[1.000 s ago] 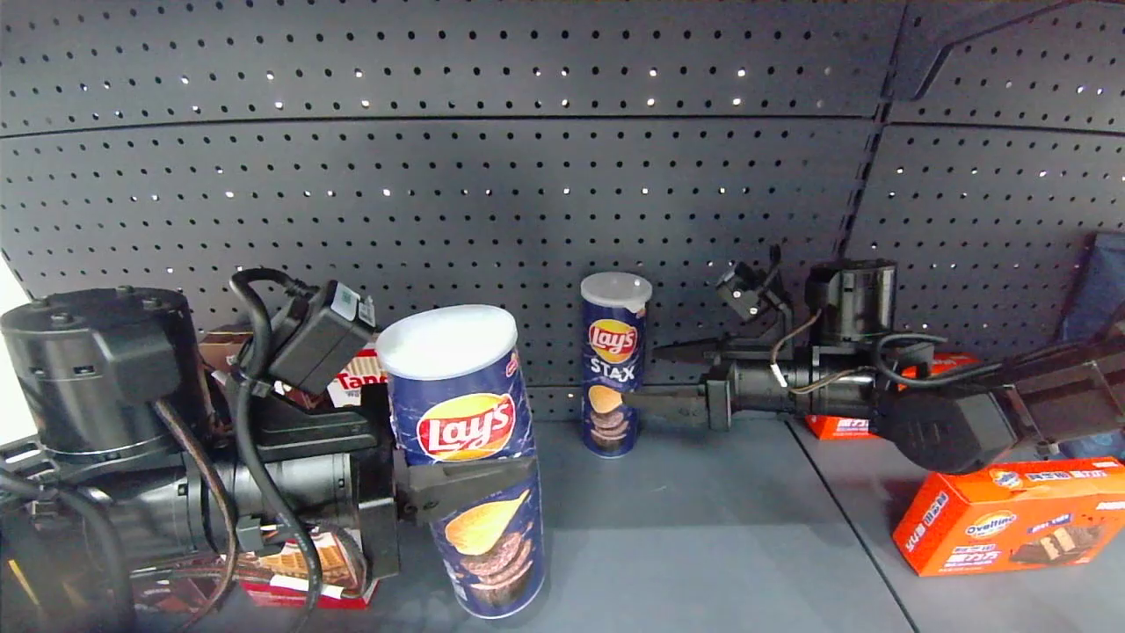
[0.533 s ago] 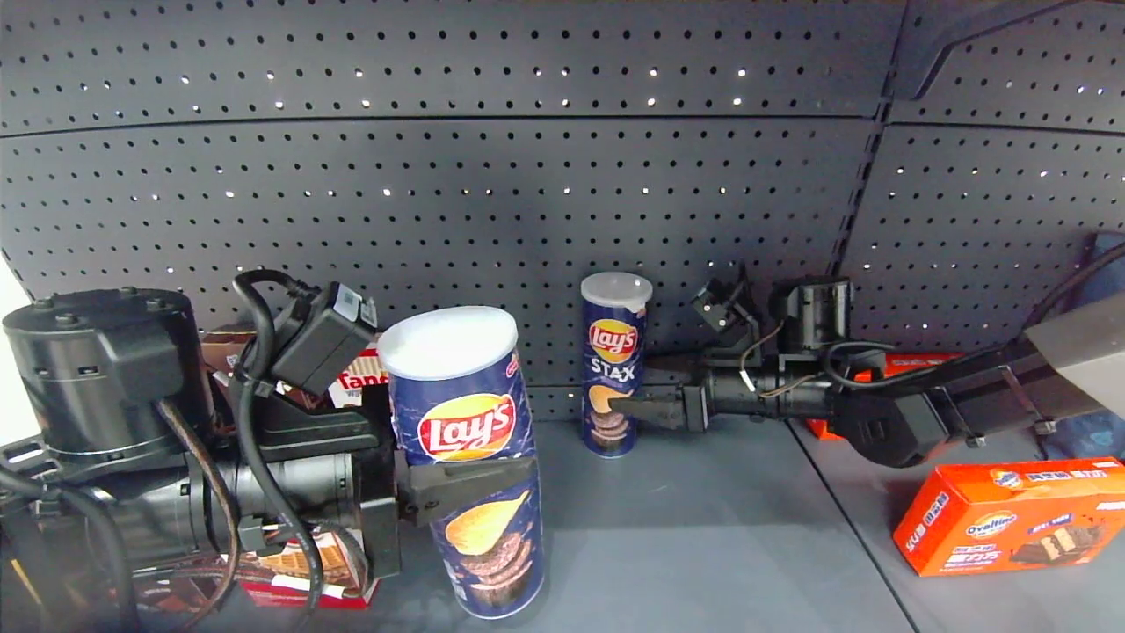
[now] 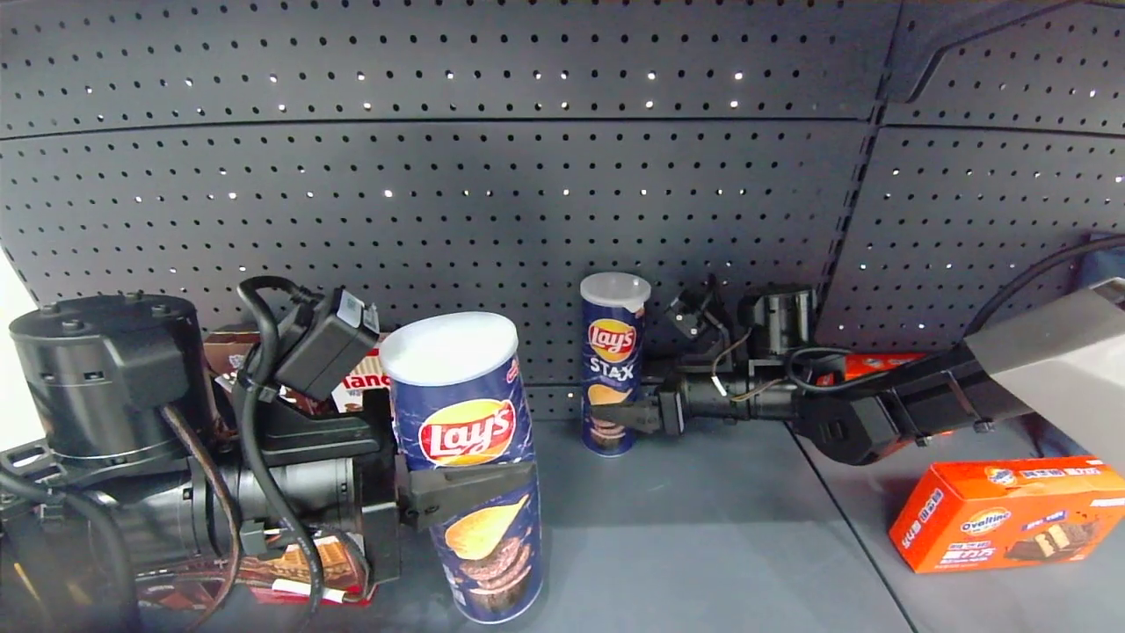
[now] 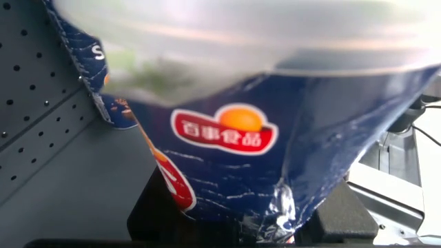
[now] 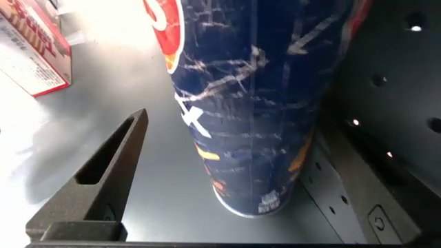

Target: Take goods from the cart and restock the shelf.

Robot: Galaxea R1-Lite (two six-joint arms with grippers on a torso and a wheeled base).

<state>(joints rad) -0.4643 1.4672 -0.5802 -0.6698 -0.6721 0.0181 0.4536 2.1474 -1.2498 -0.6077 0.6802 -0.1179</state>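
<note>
Midway through restocking: far can point(image 3: 613, 352) upright on the shelf point(image 3: 703, 527) within the spread right end effector point(image 3: 620, 411), near can point(image 3: 457, 387) clamped in the left end effector point(image 3: 475, 482), unreleased.

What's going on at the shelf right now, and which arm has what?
The left gripper is shut on the front chip can, holding it upright near the front of the grey shelf. The right gripper is open around the rear chip can, which stands by the pegboard, a finger on either side, not clamped. An orange box lies farther right.
</note>
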